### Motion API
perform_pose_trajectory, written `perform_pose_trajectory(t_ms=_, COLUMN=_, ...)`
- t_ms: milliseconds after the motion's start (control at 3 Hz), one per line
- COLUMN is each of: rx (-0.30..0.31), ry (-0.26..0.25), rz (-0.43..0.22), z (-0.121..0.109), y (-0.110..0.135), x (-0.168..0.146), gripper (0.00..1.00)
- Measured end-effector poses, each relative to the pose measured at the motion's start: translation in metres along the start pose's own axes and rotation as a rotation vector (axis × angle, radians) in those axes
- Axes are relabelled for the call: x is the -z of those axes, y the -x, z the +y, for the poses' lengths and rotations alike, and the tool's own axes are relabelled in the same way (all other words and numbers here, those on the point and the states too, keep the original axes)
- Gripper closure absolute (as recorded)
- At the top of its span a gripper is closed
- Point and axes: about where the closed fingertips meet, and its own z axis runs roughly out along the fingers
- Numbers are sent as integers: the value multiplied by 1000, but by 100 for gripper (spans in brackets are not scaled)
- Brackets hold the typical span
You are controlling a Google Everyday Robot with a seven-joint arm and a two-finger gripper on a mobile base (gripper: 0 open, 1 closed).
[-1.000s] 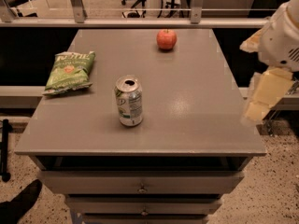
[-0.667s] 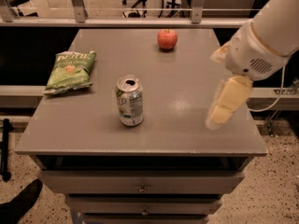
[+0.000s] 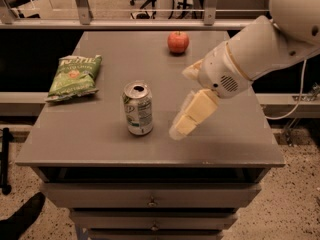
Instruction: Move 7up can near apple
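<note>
While the 7up can (image 3: 138, 115) stands upright on the front half of the counter (image 3: 240, 144), a little left of the middle, its opened silver top faces up and its label side faces the camera. The hand (image 3: 185, 125) hangs just to the right of the can, apart from it and tilted down toward the counter top. It has hold of nothing, and it is fully open. The pale arm (image 3: 250, 51) behind it reaches in from the upper right and crosses over the right side of the counter.

The apple (image 3: 178, 42) sits near the far edge, well apart from the can and slightly to its right. Only bare counter lies on the line between can and apple; the arm's wrist passes just to the right of that line. A green chip bag (image 3: 75, 76) lies flat toward the left edge, near the can but not touching it, and off the way to the apple.

Under the counter top are drawer fronts with small knobs (image 3: 151, 202). A metal rail (image 3: 150, 24) runs behind the far edge.

Counted: one can, one apple, one chip bag, one hand, two knobs in view.
</note>
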Motion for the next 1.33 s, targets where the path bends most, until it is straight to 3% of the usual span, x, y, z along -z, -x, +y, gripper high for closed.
perform_pose_trajectory(t_ms=333, rx=-12, ry=45, rz=-154, z=4, y=21, x=-31, gripper=0)
perform_pose_trajectory(t_ms=1000, rx=-11, ry=71, rz=-366, z=5, y=43, x=-74, gripper=0)
perform_pose_trajectory(t_ms=1333, rx=-45, ry=67, rz=-458, z=3, y=47, x=-85, gripper=18)
